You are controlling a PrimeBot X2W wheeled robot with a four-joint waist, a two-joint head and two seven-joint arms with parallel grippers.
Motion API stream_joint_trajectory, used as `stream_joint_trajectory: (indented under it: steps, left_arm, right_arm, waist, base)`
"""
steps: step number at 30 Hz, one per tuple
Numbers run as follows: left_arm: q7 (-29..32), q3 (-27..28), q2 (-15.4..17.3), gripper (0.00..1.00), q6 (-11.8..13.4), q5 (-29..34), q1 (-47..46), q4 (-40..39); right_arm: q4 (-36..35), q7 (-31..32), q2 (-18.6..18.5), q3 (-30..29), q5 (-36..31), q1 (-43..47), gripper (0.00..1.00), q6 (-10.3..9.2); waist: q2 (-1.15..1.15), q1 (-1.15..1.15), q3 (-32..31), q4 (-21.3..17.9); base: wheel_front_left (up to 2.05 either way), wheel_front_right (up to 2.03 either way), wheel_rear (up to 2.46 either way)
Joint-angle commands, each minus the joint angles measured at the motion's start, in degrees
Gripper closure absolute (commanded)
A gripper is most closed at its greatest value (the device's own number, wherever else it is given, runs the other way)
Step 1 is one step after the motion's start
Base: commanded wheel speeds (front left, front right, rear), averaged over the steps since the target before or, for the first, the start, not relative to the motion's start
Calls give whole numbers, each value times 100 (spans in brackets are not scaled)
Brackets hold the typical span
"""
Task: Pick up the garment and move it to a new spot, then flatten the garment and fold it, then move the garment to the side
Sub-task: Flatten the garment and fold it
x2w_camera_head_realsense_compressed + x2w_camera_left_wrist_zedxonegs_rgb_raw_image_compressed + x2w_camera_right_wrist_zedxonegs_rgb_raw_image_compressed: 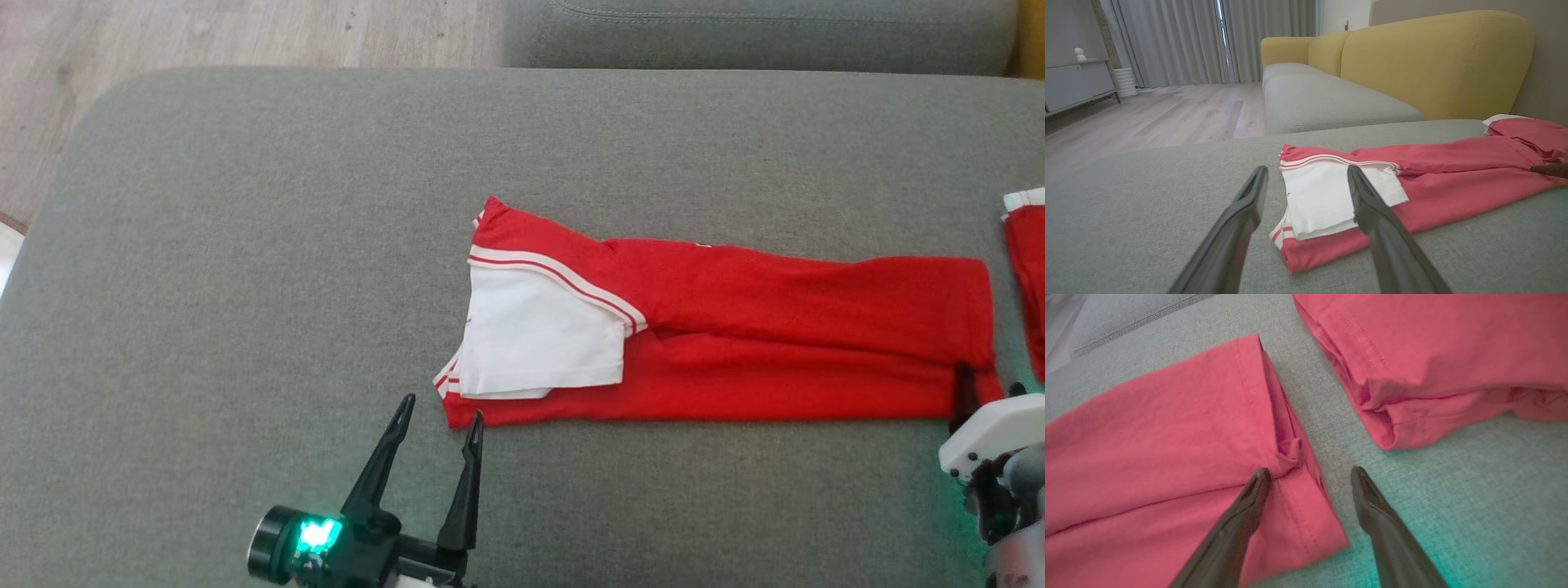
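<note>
Two open tools: left tool [441, 407] beside white-sleeved end of folded red fabric garment [775, 327] on grey sofa cushion [245, 286], right tool [1310, 470] straddling its hem.

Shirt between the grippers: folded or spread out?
Folded. The shirt lies as a long narrow strip on the cushion, its white sleeve turned over onto the red body, with doubled layers at the hem.

matt cloth garment [735, 327] (woven grey cushion [245, 286]).
</note>
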Motion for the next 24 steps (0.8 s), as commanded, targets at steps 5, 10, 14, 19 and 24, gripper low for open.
stream_joint_trajectory:
  steps: [5, 10, 14, 19, 24]
  left_arm:
    - [-53, 304, -98, 0, -104, 101, -67, -159]
    - [-53, 391, -172, 0, -202, 187, -90, -195]
    - [-53, 477, -219, 0, -249, 250, -110, -190]
    - [-53, 572, -259, 0, -320, 302, -98, -142]
    - [-53, 642, -300, 0, -377, 337, -34, -90]
  right_arm:
    - [-84, 123, 53, 152, 217, 2, 21, 37]
    - [-132, 155, 44, 325, 475, -67, 100, 37]
    - [-300, -79, -70, 509, 584, -112, 100, 37]
    - [-538, -268, -380, 530, 759, -81, 100, 37]
    - [-1008, -123, -668, 497, 1066, 85, 100, 37]
  waist:
    - [0, 0, 3, 51]
    - [0, 0, 78, 92]
    - [0, 0, 127, 53]
    - [0, 0, 73, -60]
    - [0, 0, -103, -153]
  base:
    - [0, 0, 0]
    - [0, 0, 0]
    - [0, 0, 0]
    - [0, 0, 0]
    - [0, 0, 0]
